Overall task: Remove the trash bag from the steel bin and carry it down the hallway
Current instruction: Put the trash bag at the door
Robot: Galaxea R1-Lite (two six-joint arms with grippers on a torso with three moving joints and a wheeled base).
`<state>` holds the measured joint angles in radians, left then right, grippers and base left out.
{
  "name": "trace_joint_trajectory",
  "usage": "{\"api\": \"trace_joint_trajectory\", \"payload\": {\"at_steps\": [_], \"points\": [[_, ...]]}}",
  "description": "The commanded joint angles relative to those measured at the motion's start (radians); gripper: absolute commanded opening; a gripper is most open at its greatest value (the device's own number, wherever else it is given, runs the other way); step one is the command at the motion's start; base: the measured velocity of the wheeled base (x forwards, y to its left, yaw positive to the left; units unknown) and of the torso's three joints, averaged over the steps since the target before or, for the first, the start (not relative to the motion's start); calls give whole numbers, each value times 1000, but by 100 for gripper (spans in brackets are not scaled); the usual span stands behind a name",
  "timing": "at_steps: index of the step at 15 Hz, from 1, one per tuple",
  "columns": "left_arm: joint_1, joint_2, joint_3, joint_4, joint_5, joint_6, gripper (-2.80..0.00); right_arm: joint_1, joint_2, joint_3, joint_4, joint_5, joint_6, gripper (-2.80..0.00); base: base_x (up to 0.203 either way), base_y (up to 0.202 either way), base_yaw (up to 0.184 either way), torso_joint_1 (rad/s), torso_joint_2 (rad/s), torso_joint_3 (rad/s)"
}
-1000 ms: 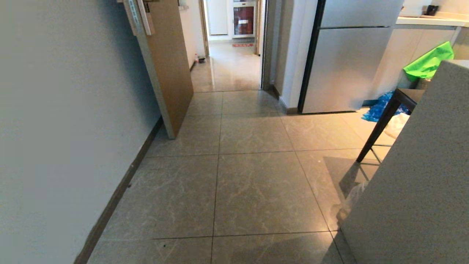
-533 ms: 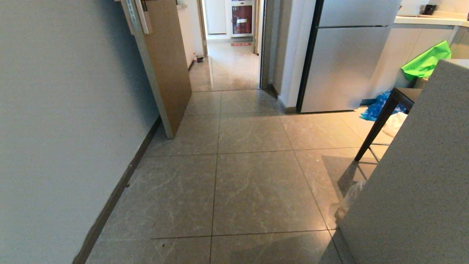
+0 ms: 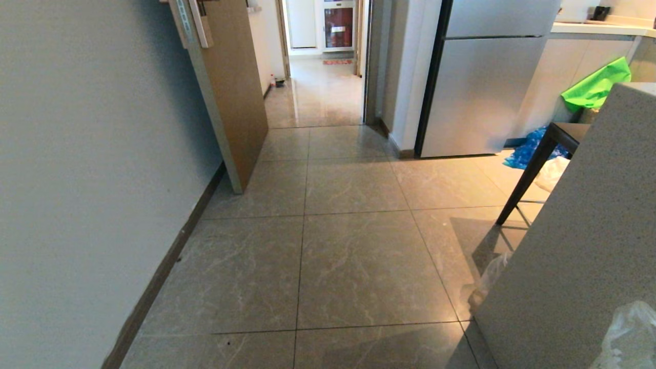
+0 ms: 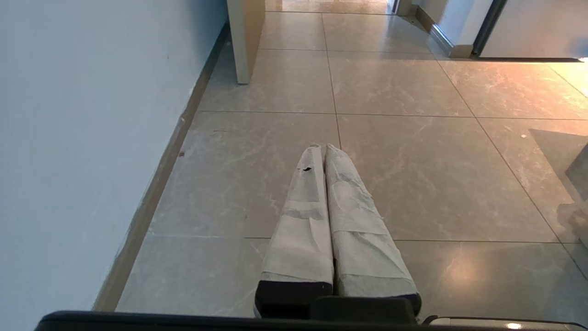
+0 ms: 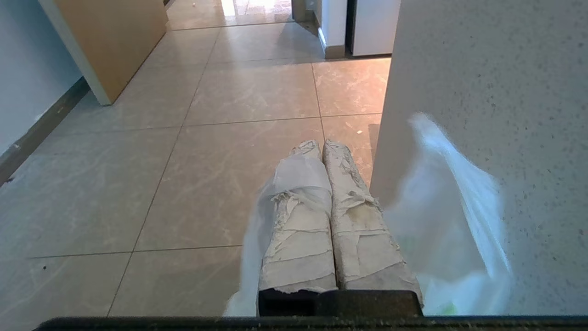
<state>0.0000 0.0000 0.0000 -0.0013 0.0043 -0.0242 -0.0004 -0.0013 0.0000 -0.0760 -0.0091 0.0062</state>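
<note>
My right gripper (image 5: 322,145) is shut on the trash bag (image 5: 452,220). A thin white loop of it lies over one taped finger, and the rest hangs blurred beside the fingers. A corner of the trash bag (image 3: 628,335) shows at the lower right edge of the head view. My left gripper (image 4: 322,147) is shut and empty, held low over the floor tiles. The hallway (image 3: 320,87) lies straight ahead through the doorway, with a red cabinet (image 3: 339,25) and a red floor sign (image 3: 338,62) at its far end. The steel bin is out of view.
An open wooden door (image 3: 233,92) stands on the left of the doorway, against the grey wall (image 3: 92,179). A fridge (image 3: 482,92) is on the right. A speckled grey counter side (image 3: 579,246) is close on my right, with a black table leg (image 3: 530,177), a blue bag (image 3: 528,148) and a green bag (image 3: 597,87) beyond.
The whole view shifted slightly, so the camera moved. The trash bag has swung up into the lower right corner of the head view.
</note>
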Motion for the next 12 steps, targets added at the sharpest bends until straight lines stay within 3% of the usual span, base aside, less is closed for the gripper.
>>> {"api": "trace_joint_trajectory", "payload": {"at_steps": [1,12], "points": [[0,0,0,0,0,0,-280,0,0,31,-1,0,0,-280,0,0,0,0,0,0],[0,0,2,0,0,0,-280,0,0,31,-1,0,0,-280,0,0,0,0,0,0]]}}
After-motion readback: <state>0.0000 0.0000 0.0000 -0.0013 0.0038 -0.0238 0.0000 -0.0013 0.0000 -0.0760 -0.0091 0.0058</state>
